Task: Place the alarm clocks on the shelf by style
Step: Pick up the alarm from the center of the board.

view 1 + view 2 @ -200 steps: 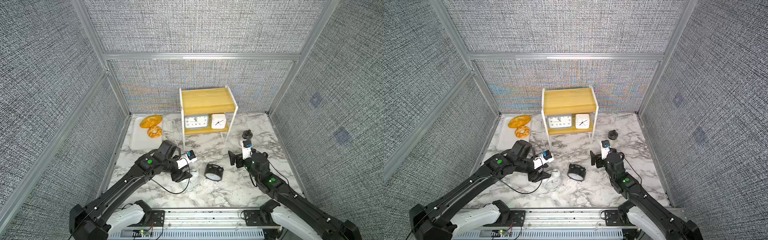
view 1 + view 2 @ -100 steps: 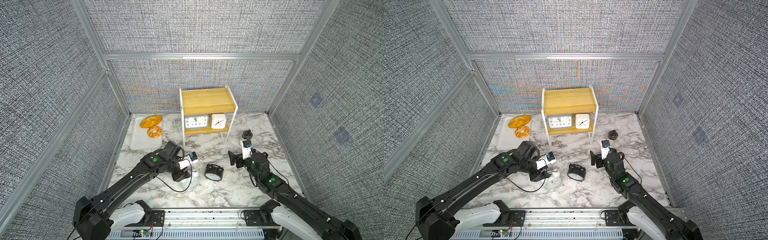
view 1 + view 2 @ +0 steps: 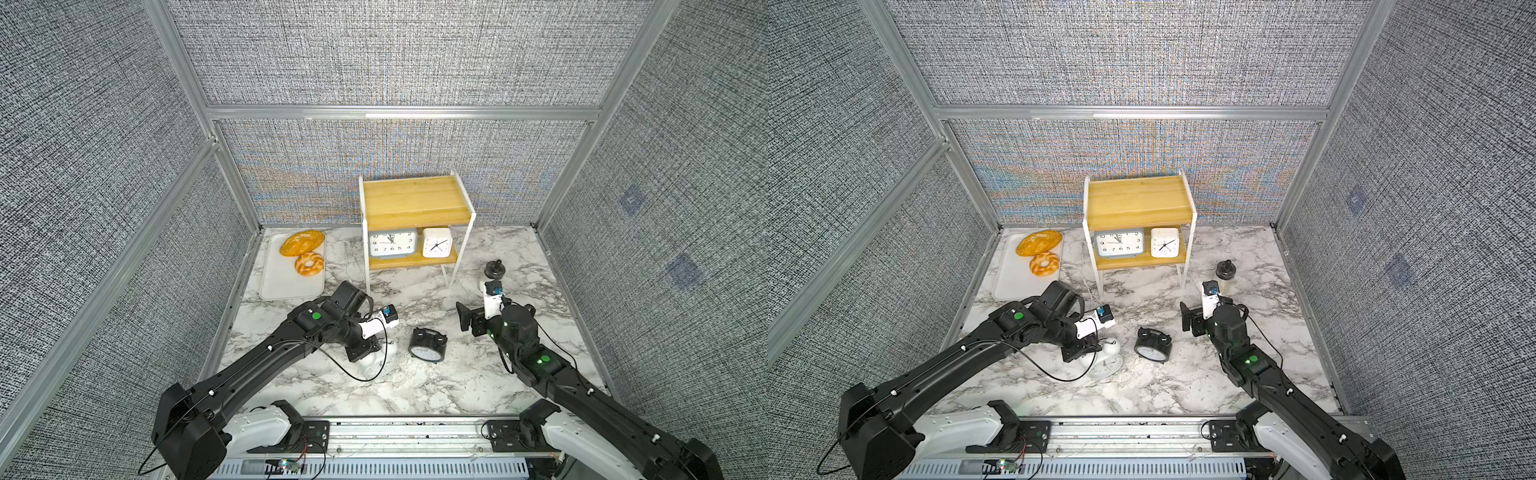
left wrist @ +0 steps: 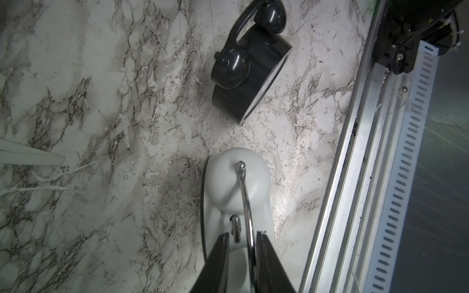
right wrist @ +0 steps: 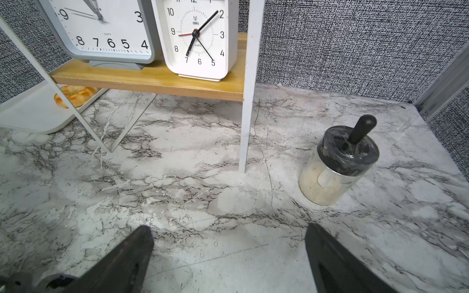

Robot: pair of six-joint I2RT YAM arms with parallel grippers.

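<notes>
The shelf [image 3: 415,199] is loaded on its lower board with the grey-blue clock [image 3: 392,243] and white square clock [image 3: 436,243]. The black twin-bell clock [image 3: 427,344] and white twin-bell clock [image 3: 1106,362] are seen on the marble [image 3: 415,386] — the right gripper [image 5: 228,228] is spread wide, the left gripper [image 4: 242,234] set narrow round the latter's handle [image 4: 245,192], grip unclear.

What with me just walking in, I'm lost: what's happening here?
A two-armed robot is sorting alarm clocks onto the shelf. The grey-blue clock and the white square clock stand on its lower board. The left gripper pinches the white twin-bell clock on the table by its wire handle; the black twin-bell clock sits beside it. The right gripper hangs open, empty.
</notes>
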